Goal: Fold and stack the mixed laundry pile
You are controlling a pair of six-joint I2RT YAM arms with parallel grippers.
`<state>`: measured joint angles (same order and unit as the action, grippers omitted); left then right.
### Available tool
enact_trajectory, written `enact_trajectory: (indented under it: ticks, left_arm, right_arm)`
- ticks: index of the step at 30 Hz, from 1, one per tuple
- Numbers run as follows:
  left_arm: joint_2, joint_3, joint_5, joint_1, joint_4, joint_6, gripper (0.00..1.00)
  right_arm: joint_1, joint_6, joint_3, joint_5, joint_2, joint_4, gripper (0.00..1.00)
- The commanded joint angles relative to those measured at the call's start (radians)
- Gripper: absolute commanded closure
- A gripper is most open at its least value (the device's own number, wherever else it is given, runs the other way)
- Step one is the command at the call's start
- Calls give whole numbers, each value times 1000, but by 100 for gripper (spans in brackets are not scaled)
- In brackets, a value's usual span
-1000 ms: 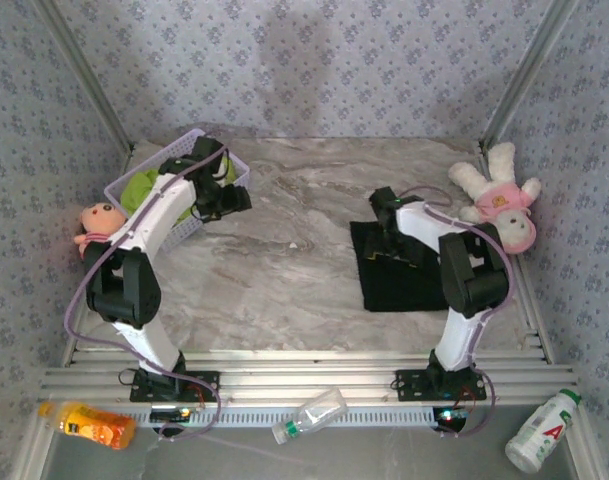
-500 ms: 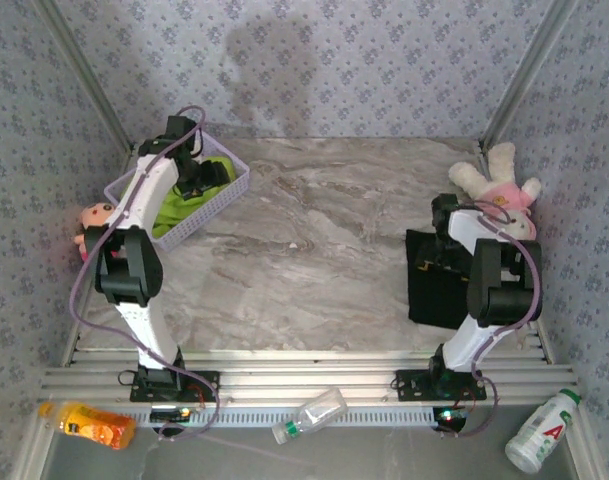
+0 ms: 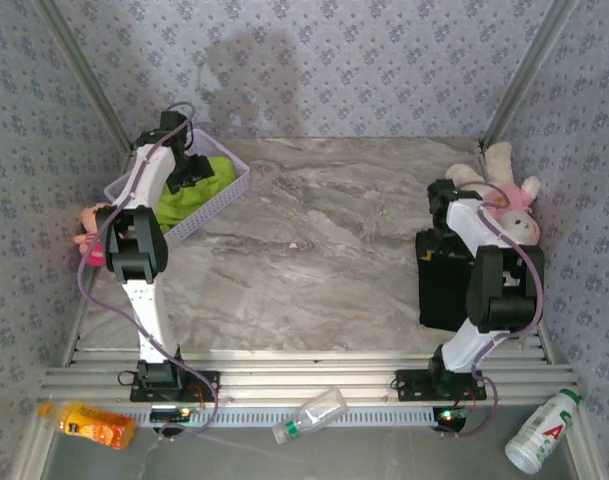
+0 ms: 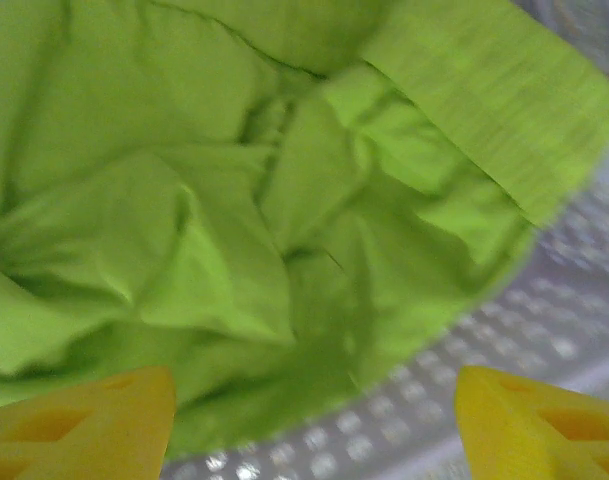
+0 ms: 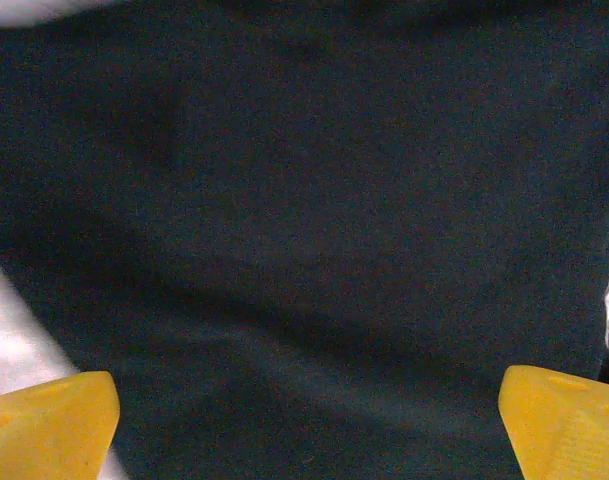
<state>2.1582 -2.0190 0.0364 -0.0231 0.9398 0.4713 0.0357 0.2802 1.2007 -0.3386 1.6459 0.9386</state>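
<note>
- Black T-shirt (image 3: 440, 290) has slid rightward; right gripper (image 5: 304, 425) spread wide, empty, above it.
- Left gripper (image 4: 314, 425) spread wide, empty, over lime-green T-shirt (image 4: 234, 200).
- White bottle (image 3: 542, 432): red "A".

Red letter A, on white bottle (image 3: 542, 431)

You see here one lime-green T-shirt (image 3: 191, 196), one black T-shirt (image 3: 442, 287), one basket (image 3: 212, 212), two plush toys (image 3: 92, 224) (image 3: 511, 203) and three bottles (image 3: 90, 424) (image 3: 312, 414) (image 3: 540, 431).

the green t-shirt (image 4: 234, 200) was a bright lime, its basket (image 3: 227, 196) lavender; the black t-shirt (image 3: 439, 290) looked plain, maybe faintly teal up close. the table (image 3: 314, 250) was grey-veined marble, the wallpaper (image 3: 334, 70) blue floral.
</note>
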Motion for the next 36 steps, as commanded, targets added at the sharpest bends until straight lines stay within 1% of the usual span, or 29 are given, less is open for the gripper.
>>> enact_trajectory:
  ticks: [1, 2, 3, 6, 8, 9, 10, 11, 13, 15, 16, 18, 20, 21, 25, 28, 31, 33, 36]
  left_arm:
    - [93, -84, 131, 31, 89, 53, 25]
    - [112, -93, 151, 36, 94, 61, 22]
    - [133, -104, 167, 44, 100, 69, 1]
    - [195, -144, 188, 63, 115, 80, 0]
    - [245, -189, 173, 78, 135, 87, 1]
    - [272, -217, 152, 87, 146, 87, 4]
    - [299, -247, 125, 96, 157, 86, 9]
    - [318, -269, 96, 104, 161, 81, 19]
    - [339, -308, 42, 116, 160, 75, 62]
    - [333, -331, -1, 119, 139, 64, 92]
    - [326, -350, -16, 119, 138, 60, 100]
    - [299, -394, -40, 119, 139, 54, 100]
    - [259, -424, -75, 120, 129, 38, 100]
    - [235, -440, -96, 120, 122, 26, 100]
    - [131, -504, -173, 120, 78, 6, 100]
    - [73, -587, -263, 119, 54, 26, 100]
    - [-3, -613, -370, 113, -3, 82, 100]
    - [-57, -616, -415, 96, -36, 102, 100]
    - [-131, -624, -449, 31, -63, 107, 100]
  right_arm:
    - [85, 52, 96, 20, -49, 56, 0]
    - [102, 62, 113, 26, -50, 63, 0]
    - [120, 69, 128, 37, -49, 61, 0]
    - [161, 87, 155, 60, -46, 52, 0]
    - [182, 95, 169, 68, -45, 46, 0]
    - [190, 98, 176, 75, -43, 45, 0]
    - [197, 102, 184, 86, -44, 44, 0]
    - [201, 103, 192, 92, -46, 41, 0]
    - [209, 111, 206, 104, -51, 40, 0]
    - [210, 131, 216, 125, -63, 44, 0]
    - [210, 143, 218, 139, -73, 44, 0]
    - [202, 194, 218, 116, -100, 37, 0]
    - [187, 231, 205, 123, -138, 9, 0]
    - [178, 246, 194, 139, -156, -13, 0]
    - [127, 273, 150, 281, -209, -90, 0]
    - [123, 295, 129, 312, -231, -119, 0]
    - [124, 292, 115, 339, -252, -139, 0]
    - [119, 267, 116, 354, -259, -141, 0]
    - [98, 226, 127, 389, -265, -131, 0]
